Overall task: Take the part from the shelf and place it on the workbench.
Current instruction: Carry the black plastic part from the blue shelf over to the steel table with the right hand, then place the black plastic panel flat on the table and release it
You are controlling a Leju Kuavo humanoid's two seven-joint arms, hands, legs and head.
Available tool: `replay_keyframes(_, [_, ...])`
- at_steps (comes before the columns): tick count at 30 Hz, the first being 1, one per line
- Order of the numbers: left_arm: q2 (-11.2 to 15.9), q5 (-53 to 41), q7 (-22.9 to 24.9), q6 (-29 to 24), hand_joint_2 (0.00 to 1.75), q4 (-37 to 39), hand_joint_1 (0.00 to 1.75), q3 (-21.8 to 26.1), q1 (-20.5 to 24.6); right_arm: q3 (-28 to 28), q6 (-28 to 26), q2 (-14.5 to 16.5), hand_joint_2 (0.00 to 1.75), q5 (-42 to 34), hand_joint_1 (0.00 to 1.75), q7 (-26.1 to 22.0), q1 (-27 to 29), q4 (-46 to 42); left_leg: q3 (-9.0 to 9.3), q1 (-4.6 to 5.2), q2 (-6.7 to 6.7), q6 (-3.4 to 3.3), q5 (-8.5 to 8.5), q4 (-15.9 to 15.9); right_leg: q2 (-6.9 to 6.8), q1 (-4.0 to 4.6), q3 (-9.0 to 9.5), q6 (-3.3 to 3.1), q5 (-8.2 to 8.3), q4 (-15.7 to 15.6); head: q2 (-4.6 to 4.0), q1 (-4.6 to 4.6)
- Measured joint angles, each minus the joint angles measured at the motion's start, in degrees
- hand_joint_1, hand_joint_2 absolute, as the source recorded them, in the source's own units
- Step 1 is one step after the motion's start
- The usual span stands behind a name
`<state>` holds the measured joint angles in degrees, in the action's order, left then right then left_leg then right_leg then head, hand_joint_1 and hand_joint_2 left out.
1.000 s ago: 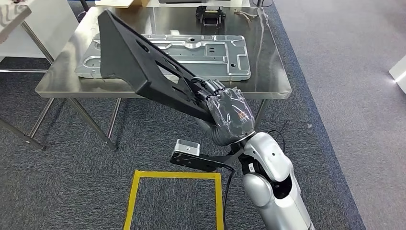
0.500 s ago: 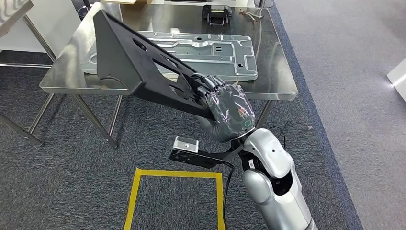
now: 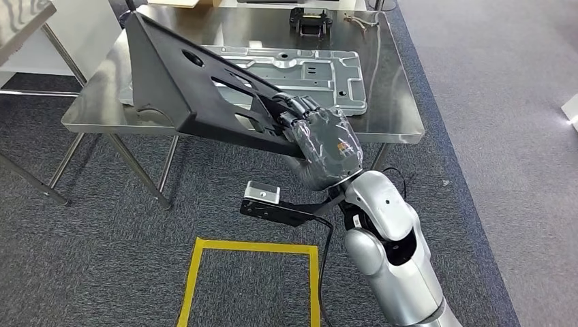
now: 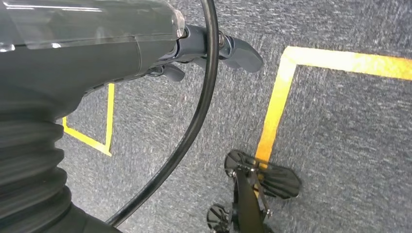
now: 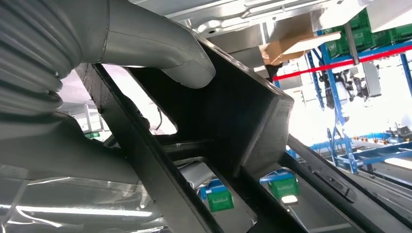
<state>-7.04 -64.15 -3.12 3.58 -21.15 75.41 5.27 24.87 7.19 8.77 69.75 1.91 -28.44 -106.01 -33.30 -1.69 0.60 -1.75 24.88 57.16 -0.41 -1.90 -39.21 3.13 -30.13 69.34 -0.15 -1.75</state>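
**Black part held over the near edge of the workbench**

Grey carpet [image 3: 102, 272] covers the floor, marked with a square of yellow tape [image 3: 249, 246] close in front of the robot. On it stands the stainless-steel workbench [image 3: 399, 116], a square table on thin metal legs. Across its top lies a flat silver stamped metal panel [image 3: 320, 71] with ribs and cut-outs, and near the far edge sits a small black bracket-like object [image 3: 310, 19]. Largest thing in the air is the long black plastic part [image 3: 174, 75], a flat plate with openings and a raised end wall, tilted so its wide end rises over the near left side of the bench and covers part of the silver panel. The right hand [image 3: 327, 146], in a clear plastic cover, grips the part's narrow end at the bench's near edge, fingers [image 3: 290, 109] wrapped over its top face and thumb [image 5: 165, 46] pressed on the underside. The left hand [image 4: 145, 43] hangs over the carpet holding nothing; whether its fingers are spread or curled I cannot tell
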Motion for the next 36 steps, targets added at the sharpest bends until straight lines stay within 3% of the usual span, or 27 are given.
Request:
replay_keyframes(2, [0.1,0.0,-0.1,0.0,1.75,0.0,0.00,0.0,0.0,0.0,0.0,0.0,1.75,0.0,1.75,0.0,-0.2,0.3,-0.14,-0.28,0.32,1.02,0.54,0.8,0.26,-0.42,3.50,0.27,3.18,-7.4,0.00,-0.01])
replay_keyframes(3, [0.2,0.0,-0.1,0.1,1.75,0.0,0.00,0.0,0.1,0.0,0.0,0.0,1.75,0.1,1.75,0.0,-0.3,0.4,-0.29,-0.27,0.46,1.58,0.76,1.1,0.44,-0.43,4.56,0.10,3.78,-9.7,0.00,-0.01])
replay_keyframes(6, [0.2,0.0,-0.3,0.0,1.75,0.1,0.00,0.0,0.0,0.1,0.0,-0.1,1.75,0.1,1.75,0.1,-0.4,0.7,-0.37,-0.37,0.64,3.01,0.93,1.1,0.68,0.05,4.92,-1.41,3.55,-10.7,0.00,-0.02])
replay_keyframes(8, [0.2,0.0,-0.3,0.0,1.75,0.2,0.00,0.0,0.0,0.1,0.0,0.0,1.75,0.2,1.75,0.1,-0.5,0.8,-0.77,-0.64,0.31,3.52,1.96,2.4,0.54,0.11,5.20,-2.50,3.60,-10.9,0.00,-0.02])
replay_keyframes(9, [0.2,0.0,-0.4,0.0,1.75,0.2,0.00,0.0,0.0,0.1,0.0,0.0,1.75,0.2,1.75,0.1,-0.6,0.8,-1.83,-0.68,0.10,3.60,3.33,4.8,0.44,0.16,5.38,-2.98,3.60,-11.1,0.00,-0.02])
replay_keyframes(11, [0.3,0.0,-0.4,-0.1,1.75,0.2,0.00,0.0,0.0,0.2,0.0,0.0,1.75,0.2,1.75,0.1,-0.6,0.9,-5.55,-0.59,-0.20,3.54,6.76,12.4,0.30,0.53,5.56,-3.63,3.41,-11.1,0.00,-0.02])
replay_keyframes(12, [0.3,0.0,-0.4,-0.1,1.75,0.2,0.00,0.0,0.0,0.2,0.0,0.0,1.75,0.2,1.75,0.1,-0.6,1.1,-7.43,-0.53,-0.20,3.47,7.86,16.0,0.28,0.78,5.62,-3.84,3.29,-11.1,0.00,-0.02])
replay_keyframes(13, [0.3,0.0,-0.4,-0.1,1.75,0.2,0.00,0.0,-0.1,0.2,0.1,0.0,1.75,0.2,1.75,0.1,-0.6,1.2,-8.53,-0.46,-0.20,3.33,7.90,17.9,0.28,1.03,5.73,-3.99,3.16,-11.0,0.00,-0.02])
replay_keyframes(14, [0.3,0.0,-0.4,-0.1,1.75,0.3,0.00,0.0,-0.1,0.2,0.1,0.0,1.75,0.2,1.75,0.1,-0.6,1.3,-8.57,-0.37,-0.21,3.08,6.84,17.5,0.28,1.25,5.91,-4.11,2.99,-10.9,0.00,-0.02])
replay_keyframes(15, [0.3,0.0,-0.4,-0.1,1.75,0.3,0.00,0.0,-0.1,0.2,0.1,0.0,1.75,0.2,1.75,0.2,-0.6,1.4,-7.55,-0.23,-0.22,2.73,4.89,15.0,0.29,1.45,6.18,-4.17,2.78,-10.9,0.00,-0.02])
replay_keyframes(16, [0.3,0.0,-0.4,-0.1,1.75,0.3,0.00,0.0,-0.1,0.2,0.1,0.0,1.75,0.2,1.75,0.2,-0.6,1.4,-5.84,-0.01,-0.28,2.25,2.67,11.0,0.28,1.58,6.50,-4.16,2.53,-10.9,0.00,-0.02])
replay_keyframes(18, [0.4,0.0,-0.4,-0.1,1.75,0.4,0.00,0.0,-0.1,0.2,0.1,0.0,1.75,0.2,1.75,0.2,-0.6,1.4,-2.77,0.51,-0.44,1.49,0.32,4.5,0.28,1.93,6.82,-3.89,2.11,-10.7,0.00,-0.02])
replay_keyframes(20, [0.5,0.0,-0.5,-0.1,1.75,0.4,0.00,0.0,0.0,0.2,0.1,0.0,1.75,0.2,1.75,0.1,-0.6,1.4,-1.91,0.89,-0.44,1.20,0.46,2.6,0.22,2.03,6.74,-3.39,1.97,-10.7,0.00,-0.02])
replay_keyframes(23, [0.5,0.1,-0.5,-0.1,1.75,0.4,0.00,0.0,-0.1,0.2,0.1,0.0,1.75,0.2,1.75,0.2,-0.7,1.4,-1.47,0.66,-0.29,0.62,0.32,1.7,0.15,1.87,6.58,-2.50,1.25,-10.1,0.00,-0.01])
replay_keyframes(25, [0.4,0.2,-0.5,-0.1,1.75,0.4,0.00,0.0,-0.1,0.2,0.1,0.0,1.75,0.2,1.75,0.1,-0.7,1.4,-1.04,0.42,-0.27,0.13,0.24,1.1,0.22,1.69,4.14,-2.07,-1.28,-5.2,0.00,-0.01])
replay_keyframes(27, [0.4,0.3,-0.5,-0.1,1.75,0.4,0.00,0.0,0.0,0.2,0.1,0.0,1.75,0.2,1.75,0.1,-0.6,1.4,-0.96,0.44,-0.24,-0.14,0.41,1.1,0.26,1.54,-0.31,-1.75,-4.07,2.3,0.00,-0.01])
replay_keyframes(28, [0.4,0.4,-0.5,-0.1,1.75,0.4,0.00,0.0,0.0,0.2,0.1,-0.1,1.75,0.2,1.75,0.1,-0.5,1.5,-0.88,0.45,-0.21,-0.17,0.54,1.2,0.26,1.46,-1.97,-1.63,-4.29,4.6,0.00,-0.01])
replay_keyframes(29, [0.4,0.4,-0.5,-0.1,1.75,0.4,0.00,0.0,0.0,0.2,0.1,-0.1,1.75,0.2,1.75,0.1,-0.5,1.5,-0.74,0.45,-0.16,-0.15,0.69,1.2,0.26,1.39,-2.65,-1.57,-3.37,4.9,0.00,-0.01])
replay_keyframes(31, [0.4,0.5,-0.5,-0.1,1.75,0.4,0.00,0.0,0.0,0.2,0.1,-0.1,1.75,0.2,1.75,0.1,-0.5,1.5,-0.12,0.45,0.00,0.06,1.16,1.2,0.26,1.25,-0.51,-1.72,1.24,-0.9,0.00,-0.01])
replay_keyframes(33, [0.4,0.5,-0.5,-0.1,1.75,0.4,0.00,0.0,0.0,0.2,0.1,-0.1,1.75,0.2,1.75,0.1,-0.6,1.5,0.38,0.61,0.14,0.54,1.73,1.3,0.34,1.34,2.77,-2.19,4.37,-8.1,0.00,-0.01])
replay_keyframes(34, [0.4,0.5,-0.5,-0.1,1.75,0.4,0.00,0.0,0.1,0.2,0.1,-0.1,1.75,0.2,1.75,0.1,-0.6,1.5,0.48,0.69,0.17,0.85,1.94,1.3,0.39,1.47,3.65,-2.46,4.75,-10.0,0.00,-0.01])
replay_keyframes(36, [0.4,0.5,-0.5,-0.1,1.75,0.4,0.00,0.0,0.1,0.2,0.1,-0.1,1.75,0.2,1.75,0.2,-0.6,1.5,0.64,0.78,0.18,1.52,2.20,1.1,0.49,1.67,4.01,-2.97,4.28,-10.9,0.00,-0.01])
